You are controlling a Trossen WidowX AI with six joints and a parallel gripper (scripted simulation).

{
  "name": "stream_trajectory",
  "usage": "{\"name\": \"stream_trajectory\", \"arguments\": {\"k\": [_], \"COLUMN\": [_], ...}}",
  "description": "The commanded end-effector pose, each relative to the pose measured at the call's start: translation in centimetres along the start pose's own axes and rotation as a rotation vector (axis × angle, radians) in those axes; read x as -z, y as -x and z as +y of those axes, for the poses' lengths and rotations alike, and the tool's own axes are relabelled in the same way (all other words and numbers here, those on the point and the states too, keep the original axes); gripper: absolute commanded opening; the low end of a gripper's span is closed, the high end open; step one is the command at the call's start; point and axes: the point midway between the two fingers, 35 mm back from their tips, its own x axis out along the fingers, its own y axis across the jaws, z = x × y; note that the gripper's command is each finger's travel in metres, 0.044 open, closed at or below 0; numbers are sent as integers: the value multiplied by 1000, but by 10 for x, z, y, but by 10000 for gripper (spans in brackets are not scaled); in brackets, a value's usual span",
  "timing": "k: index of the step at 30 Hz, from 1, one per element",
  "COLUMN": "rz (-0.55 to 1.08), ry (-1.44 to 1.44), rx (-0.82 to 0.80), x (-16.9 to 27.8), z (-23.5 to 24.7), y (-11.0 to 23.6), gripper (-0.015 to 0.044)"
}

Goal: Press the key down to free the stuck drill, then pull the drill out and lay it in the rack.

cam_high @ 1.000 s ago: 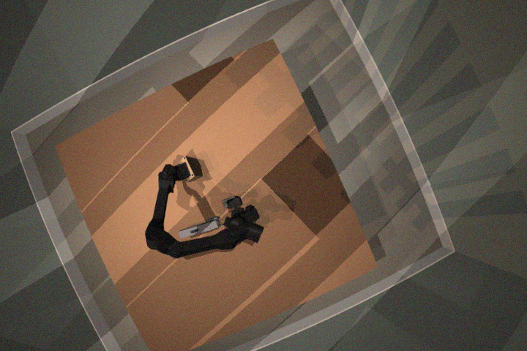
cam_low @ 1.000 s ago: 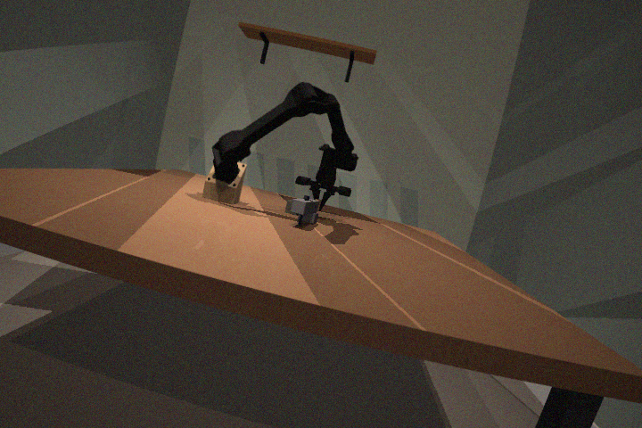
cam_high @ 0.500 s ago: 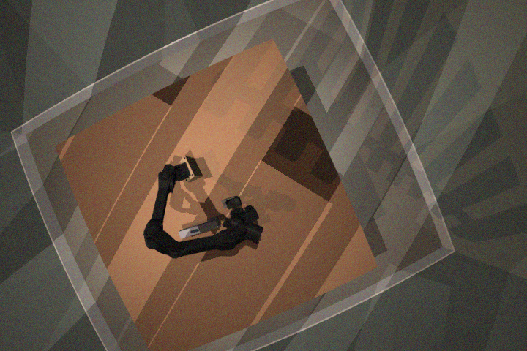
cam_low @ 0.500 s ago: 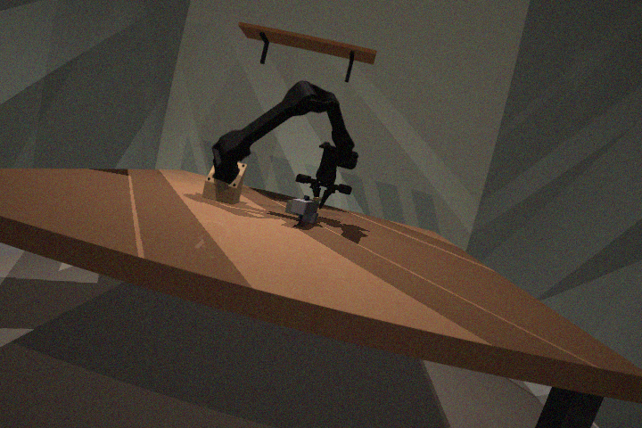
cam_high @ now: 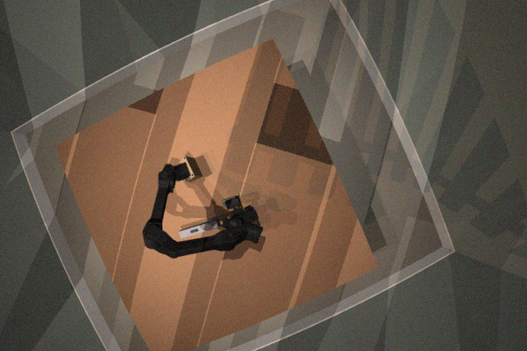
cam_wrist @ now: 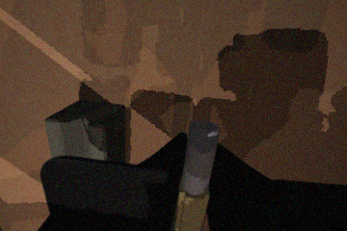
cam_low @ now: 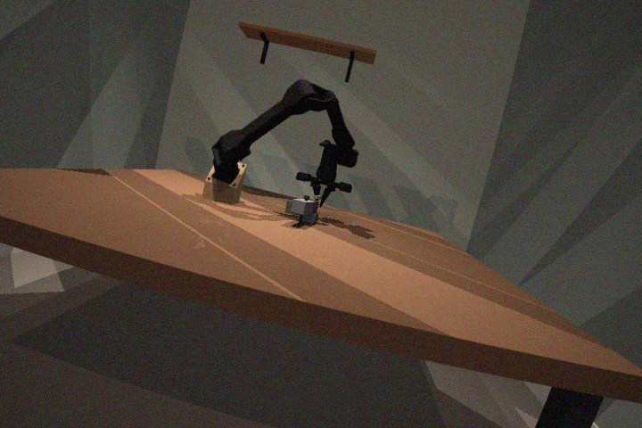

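My gripper (cam_high: pixel 224 224) (cam_low: pixel 320 201) (cam_wrist: pixel 193 141) points down and is shut on the drill (cam_high: pixel 220 222) (cam_low: pixel 317 197) (cam_wrist: pixel 199 166), a grey cylinder with a yellow end in the wrist view. The light-grey long housing (cam_high: pixel 186 232) (cam_low: pixel 300 206), with a dark slot, lies on the arm's side of the fingers. A dark knob (cam_low: pixel 307 197), perhaps the key, stands on its top. A dark-and-grey box (cam_high: pixel 231 202) (cam_wrist: pixel 63 140), seemingly the rack, stands close beside the gripper. The drill's yellow end meets the wrist frame's edge, so I cannot tell whether it touches the housing.
The arm's pale base (cam_high: pixel 193 168) (cam_low: pixel 222 193) stands on the wooden table (cam_high: pixel 148 297) (cam_low: pixel 144 226). The arm arches high over the housing. A wall shelf (cam_low: pixel 307 43) hangs behind. Broad shadow bands cross the table and blur the outlines under the gripper.
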Motion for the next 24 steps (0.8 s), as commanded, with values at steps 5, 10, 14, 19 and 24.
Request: {"name": "stream_trajectory", "arguments": {"k": [5, 10, 14, 19, 24], "rz": [-4, -4, -4, -4, -4], "ry": [-4, -3, -3, -3, -3], "rx": [2, 2, 2, 2, 2], "x": [-1, -1, -1, -1, -1], "z": [0, 0, 0, 0, 0], "y": [5, 7, 8, 10, 12], "gripper": [0, 0, 0, 0, 0]}}
